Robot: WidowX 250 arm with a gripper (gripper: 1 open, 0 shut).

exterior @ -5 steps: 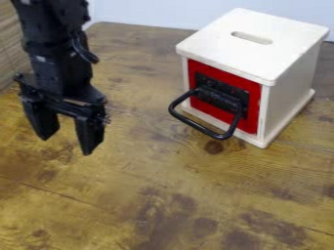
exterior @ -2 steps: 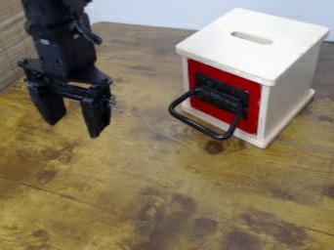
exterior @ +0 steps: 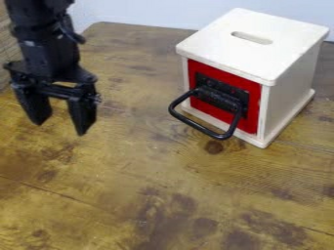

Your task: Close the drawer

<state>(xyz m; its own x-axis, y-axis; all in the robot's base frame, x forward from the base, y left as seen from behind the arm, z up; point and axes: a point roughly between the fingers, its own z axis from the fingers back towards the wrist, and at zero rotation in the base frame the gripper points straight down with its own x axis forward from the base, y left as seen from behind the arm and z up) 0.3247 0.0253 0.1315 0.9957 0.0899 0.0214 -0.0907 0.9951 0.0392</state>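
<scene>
- We record 1 black robot arm (exterior: 50, 44) at the left, reaching down over the brown wooden tabletop (exterior: 124, 186).
- We list 1 black gripper (exterior: 58, 117) at its end, 2 fingers pointing down and spread wide, a bare gap between them.
- We note 1 black wire loop handle (exterior: 196, 126), jutting out from its black bracket (exterior: 220, 95), well apart from the gripper.
- We enter 1 red drawer front (exterior: 206, 75), right of the arm, set in the front of 1 cream wooden cube box (exterior: 290, 93) with 1 slot (exterior: 252, 38) on top.
</scene>
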